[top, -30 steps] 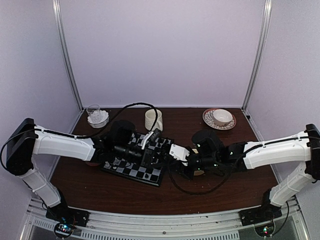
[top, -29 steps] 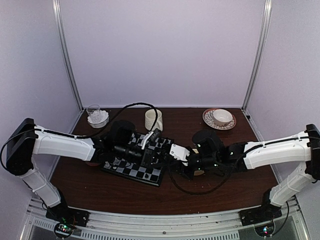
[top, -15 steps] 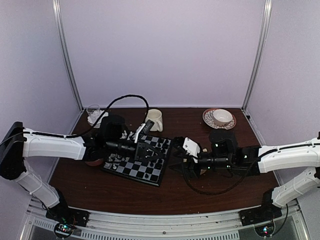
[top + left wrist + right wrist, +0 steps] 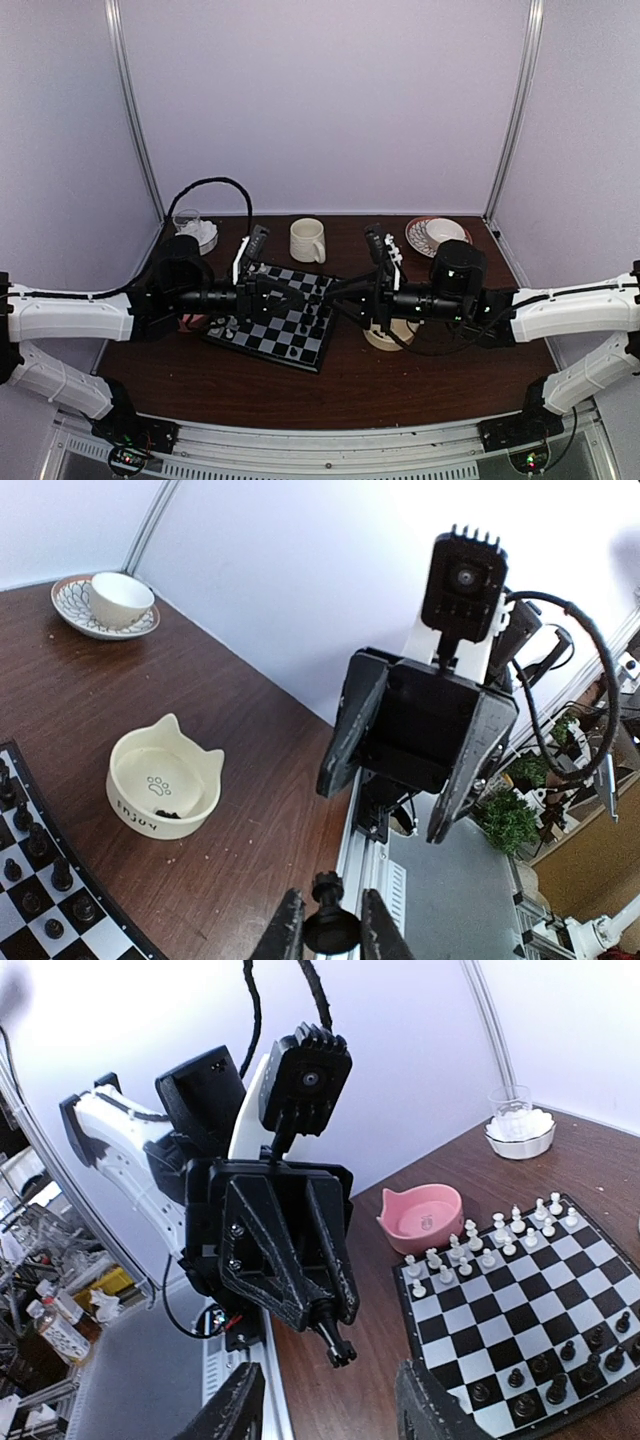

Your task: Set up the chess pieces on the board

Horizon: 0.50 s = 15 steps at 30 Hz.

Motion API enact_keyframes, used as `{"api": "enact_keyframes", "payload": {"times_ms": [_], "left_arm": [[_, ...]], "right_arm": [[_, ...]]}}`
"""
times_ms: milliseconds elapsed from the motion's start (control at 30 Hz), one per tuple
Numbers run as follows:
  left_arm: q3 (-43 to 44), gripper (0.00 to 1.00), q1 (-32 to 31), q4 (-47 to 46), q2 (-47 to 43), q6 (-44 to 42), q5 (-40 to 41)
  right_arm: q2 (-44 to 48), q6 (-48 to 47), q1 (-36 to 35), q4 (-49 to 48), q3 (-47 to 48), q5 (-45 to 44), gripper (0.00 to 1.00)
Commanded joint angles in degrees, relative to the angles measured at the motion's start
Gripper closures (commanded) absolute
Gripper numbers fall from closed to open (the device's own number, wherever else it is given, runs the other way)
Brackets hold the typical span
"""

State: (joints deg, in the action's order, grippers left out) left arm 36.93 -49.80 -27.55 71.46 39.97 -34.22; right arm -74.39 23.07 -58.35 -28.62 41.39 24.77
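while the left claw (image 4: 332,908) pinched a black chess piece (image 4: 330,930) above the board (image 4: 288,340), the right claw (image 4: 330,1410) gaped empty opposite; a slack pinch could drop it onto standing pieces (image 4: 555,1390).

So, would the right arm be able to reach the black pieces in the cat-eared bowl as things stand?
Probably yes. The cat-eared bowl sits open-topped just below the right arm, a few black pieces in it; that arm's jaws stand open and empty. It would have to tip down first.
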Motion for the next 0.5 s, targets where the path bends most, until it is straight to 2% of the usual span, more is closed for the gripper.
{"api": "enact_keyframes", "payload": {"times_ms": [0, 200, 467], "left_arm": [[-1.1, 0.83, 0.4, -6.2, -1.9, -0.5, 0.9], [-1.5, 0.83, 0.4, -10.2, -1.2, 1.1, -2.1], [-2.0, 0.82, 0.4, -10.0, -2.3, 0.9, -1.7]], "right_arm": [[-2.0, 8.8, -0.2, -6.6, 1.7, 4.4, 0.54], [-6.0, 10.4, -1.2, -8.5, 4.1, 6.5, 0.61], [-7.2, 10.6, -1.4, -10.6, 4.4, 6.5, 0.66]]}}
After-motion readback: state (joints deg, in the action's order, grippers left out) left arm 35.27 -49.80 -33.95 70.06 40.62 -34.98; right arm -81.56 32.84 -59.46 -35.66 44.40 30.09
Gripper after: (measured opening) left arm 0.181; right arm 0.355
